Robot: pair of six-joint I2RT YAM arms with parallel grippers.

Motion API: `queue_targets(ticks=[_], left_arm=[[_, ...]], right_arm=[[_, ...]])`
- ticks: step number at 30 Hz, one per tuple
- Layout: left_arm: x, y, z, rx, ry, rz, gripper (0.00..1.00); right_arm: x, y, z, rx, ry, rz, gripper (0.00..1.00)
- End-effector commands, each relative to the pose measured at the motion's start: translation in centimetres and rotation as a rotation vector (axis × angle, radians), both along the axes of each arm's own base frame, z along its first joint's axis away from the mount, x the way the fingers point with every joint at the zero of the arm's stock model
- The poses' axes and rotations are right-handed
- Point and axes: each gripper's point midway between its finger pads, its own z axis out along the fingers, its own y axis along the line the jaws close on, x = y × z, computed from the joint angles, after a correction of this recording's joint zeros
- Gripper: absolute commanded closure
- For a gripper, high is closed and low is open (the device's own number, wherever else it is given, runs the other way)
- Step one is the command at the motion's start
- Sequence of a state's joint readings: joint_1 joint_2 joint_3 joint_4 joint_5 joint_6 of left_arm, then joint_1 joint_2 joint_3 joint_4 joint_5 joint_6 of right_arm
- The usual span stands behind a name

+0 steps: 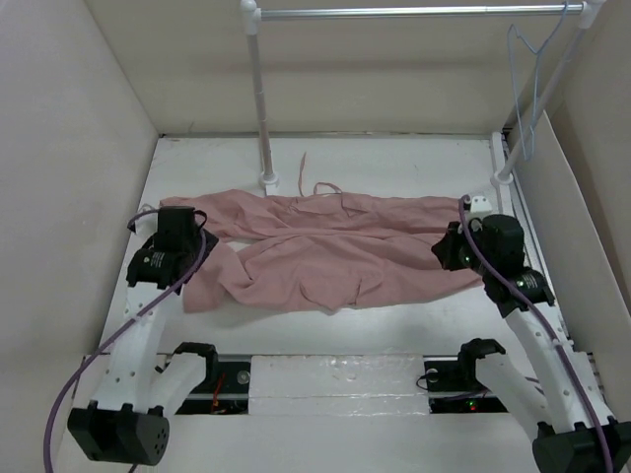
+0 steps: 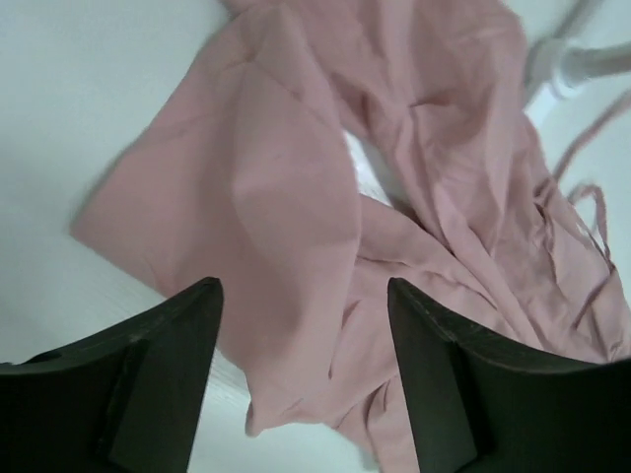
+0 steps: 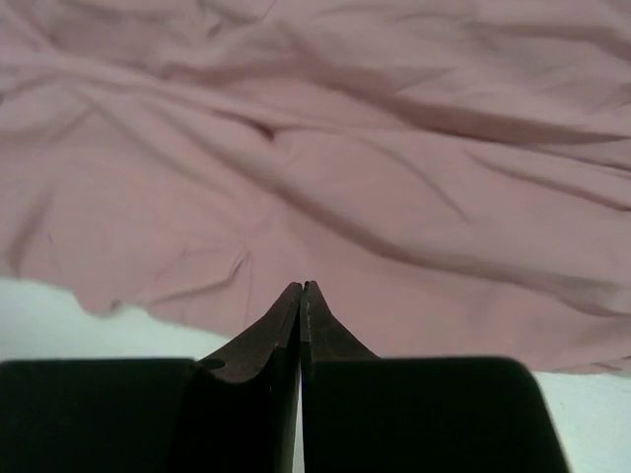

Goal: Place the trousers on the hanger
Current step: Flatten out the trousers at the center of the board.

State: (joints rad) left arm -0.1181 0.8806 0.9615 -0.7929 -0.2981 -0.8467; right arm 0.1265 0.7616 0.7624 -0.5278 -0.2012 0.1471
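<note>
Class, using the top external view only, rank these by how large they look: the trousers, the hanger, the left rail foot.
1. trousers, by far the largest, spread across the table.
2. hanger, tall but thin.
3. left rail foot, smallest.

Even soft overhead light, faint shadows, wrist views slightly blurred

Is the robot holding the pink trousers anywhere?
No hold shows. The left gripper hangs open over the trousers; the right gripper is shut near their edge, no cloth visibly pinched.
</note>
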Motion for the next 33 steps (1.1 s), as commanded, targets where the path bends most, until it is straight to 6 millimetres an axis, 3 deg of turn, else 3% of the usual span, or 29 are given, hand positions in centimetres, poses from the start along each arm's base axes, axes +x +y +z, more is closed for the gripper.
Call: queue_targets(ticks=[1, 4, 6, 9, 12, 16, 20, 23, 26, 27, 29, 31, 33], left_arm=[[-1.4, 0.0, -4.8, -0.163, 0.127, 0.221, 0.38], [-2.3, -0.1, -6.7, -0.266, 0.101, 0.365, 0.36], [-2.8, -0.1, -8.3, -0.308, 0.084, 0.427, 0.27], [-3.6, 0.2, -10.5, -0.337, 0.109, 0.536, 0.26], [-3.4, -0.5, -11.3, -0.383, 0.148, 0.556, 0.27], [-3.7, -1.6, -13.3, -0.444, 0.207, 0.589, 0.29], [-4.1, -2.6, -16.5, -0.483, 0.290, 0.611, 0.30], [-4.7, -2.5, -17.8, -0.439, 0.369, 0.602, 0.37], [-4.4, -2.2, -17.8, -0.408, 0.385, 0.602, 0.60], [-4.2, -1.5, -17.4, -0.374, 0.371, 0.616, 0.73], [-3.4, 0.2, -15.6, -0.305, 0.321, 0.640, 0.82], [-3.1, 2.0, -14.4, -0.255, 0.302, 0.644, 0.98], [-3.1, 4.1, -12.8, -0.189, 0.305, 0.647, 1.00]], right_arm=[[-2.4, 2.3, -2.3, -0.048, 0.050, 0.189, 0.94], [-3.8, 4.1, -3.3, -0.097, 0.072, 0.329, 0.92], [-4.3, 5.0, -3.2, -0.139, 0.058, 0.392, 0.89], [-4.8, 5.7, -2.8, -0.154, 0.036, 0.445, 0.88], [-5.2, 6.5, -2.7, -0.153, 0.031, 0.492, 0.86], [-5.0, 6.9, -1.9, -0.157, 0.012, 0.516, 0.83], [-3.7, 6.7, 0.1, -0.178, -0.025, 0.497, 0.80], [-3.0, 6.6, 0.5, -0.199, -0.007, 0.492, 0.78], [-2.3, 6.9, 1.2, -0.183, -0.021, 0.483, 0.75], [-2.2, 7.1, 1.3, -0.174, -0.030, 0.490, 0.74], [-2.0, 7.3, 1.4, -0.166, -0.037, 0.492, 0.74], [-1.7, 7.2, 1.3, -0.163, -0.038, 0.481, 0.73], [-1.3, 6.8, 1.0, -0.156, -0.032, 0.460, 0.73]])
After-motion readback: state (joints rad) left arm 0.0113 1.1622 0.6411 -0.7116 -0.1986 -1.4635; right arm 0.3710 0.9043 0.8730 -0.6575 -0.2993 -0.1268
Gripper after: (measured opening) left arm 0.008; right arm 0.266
